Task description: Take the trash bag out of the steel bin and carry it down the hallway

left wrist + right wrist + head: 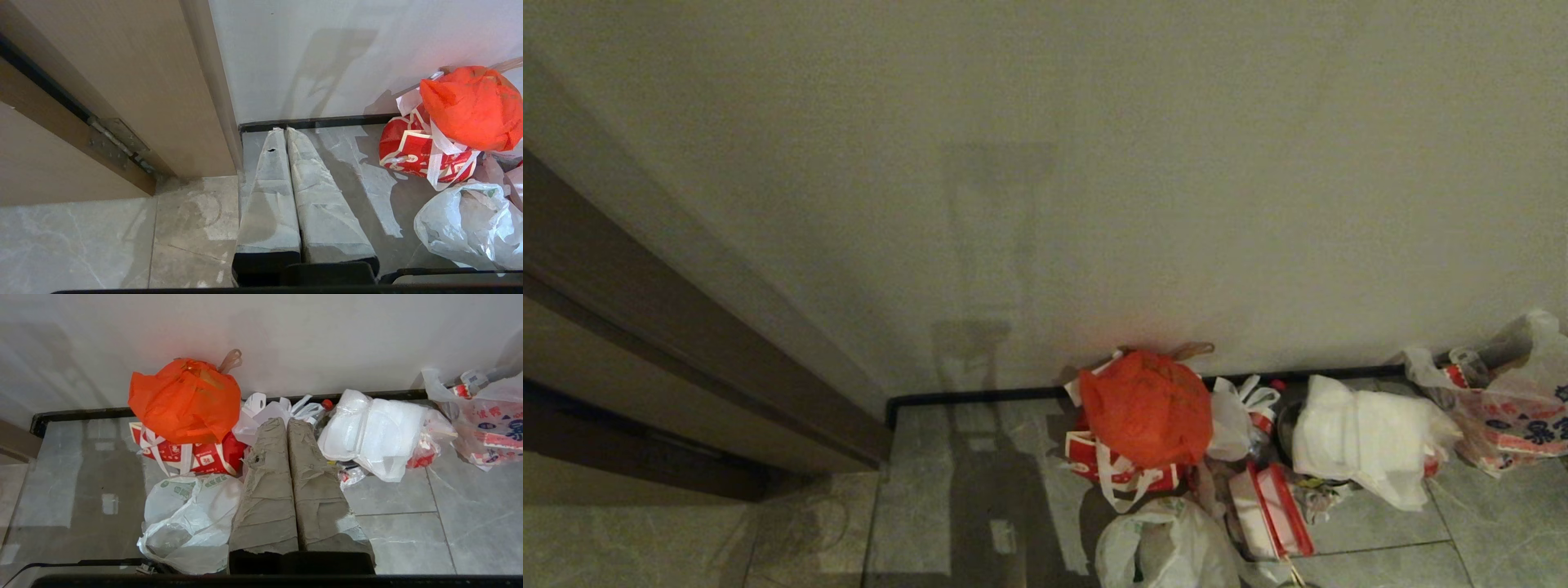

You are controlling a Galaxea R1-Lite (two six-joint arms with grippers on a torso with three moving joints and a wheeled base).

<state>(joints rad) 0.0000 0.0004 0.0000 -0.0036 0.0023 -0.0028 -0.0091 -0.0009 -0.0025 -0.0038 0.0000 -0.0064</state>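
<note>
The trash bag (1168, 549), thin translucent white plastic with green print, lies on the hallway floor (980, 457) in front of a heap of other rubbish by the cream wall. It also shows in the left wrist view as the trash bag (470, 228) and in the right wrist view as the trash bag (184, 516). My right gripper (286, 420) hangs shut and empty just beside the bag, not touching it. My left gripper (284, 130) is shut and empty over bare tile near the skirting. The steel bin is out of view. Neither arm shows in the head view.
An orange-red bag (1147, 408) sits on a red-and-white bag (1123, 469) against the wall. White foam boxes in plastic (1364, 437) and a printed bag (1515, 408) lie further right. A brown wooden door frame (686, 343) stands at the left, with dark skirting (972, 400).
</note>
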